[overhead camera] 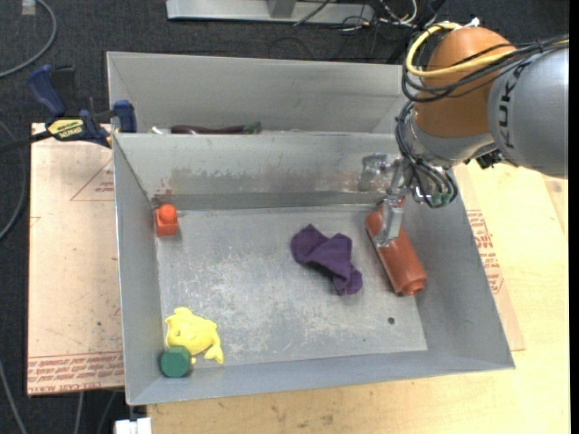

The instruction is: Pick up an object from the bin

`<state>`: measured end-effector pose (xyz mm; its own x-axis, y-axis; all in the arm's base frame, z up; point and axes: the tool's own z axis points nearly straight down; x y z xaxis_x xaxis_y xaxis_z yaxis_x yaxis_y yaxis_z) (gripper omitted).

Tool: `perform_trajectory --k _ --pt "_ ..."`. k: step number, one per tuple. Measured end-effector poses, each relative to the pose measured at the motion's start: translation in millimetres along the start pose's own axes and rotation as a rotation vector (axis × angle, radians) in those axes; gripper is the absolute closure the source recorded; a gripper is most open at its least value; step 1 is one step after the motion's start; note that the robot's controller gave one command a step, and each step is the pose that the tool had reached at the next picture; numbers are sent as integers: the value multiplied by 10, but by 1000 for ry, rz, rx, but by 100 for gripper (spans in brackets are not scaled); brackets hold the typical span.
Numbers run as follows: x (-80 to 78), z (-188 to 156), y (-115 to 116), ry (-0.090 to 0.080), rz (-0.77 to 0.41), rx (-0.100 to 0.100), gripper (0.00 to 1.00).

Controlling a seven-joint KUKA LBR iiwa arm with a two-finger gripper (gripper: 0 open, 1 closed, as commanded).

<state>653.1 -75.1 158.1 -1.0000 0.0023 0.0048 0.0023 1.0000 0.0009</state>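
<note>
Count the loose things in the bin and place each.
5: orange block back left, purple cloth centre, red cylinder right, under the gripper, yellow lump and green disc front left. The cloth may hide more.

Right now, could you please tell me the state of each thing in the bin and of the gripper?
gripper: low over the red cylinder's upper end
red cylinder: lying on its side, at the right
purple cloth: crumpled, in the middle
orange block: standing, back left
yellow lump: lying front left, against the green disc
green disc: lying in the front left corner
</note>
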Motion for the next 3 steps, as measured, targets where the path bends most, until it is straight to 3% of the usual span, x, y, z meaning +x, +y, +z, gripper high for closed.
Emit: perform_trajectory --k 1,2,3 --pt "-14 -54 2 -7 -1 1 0" --pt "177 529 431 -9 -64 1 0" --pt "326 732 653 1 -12 -2 0"
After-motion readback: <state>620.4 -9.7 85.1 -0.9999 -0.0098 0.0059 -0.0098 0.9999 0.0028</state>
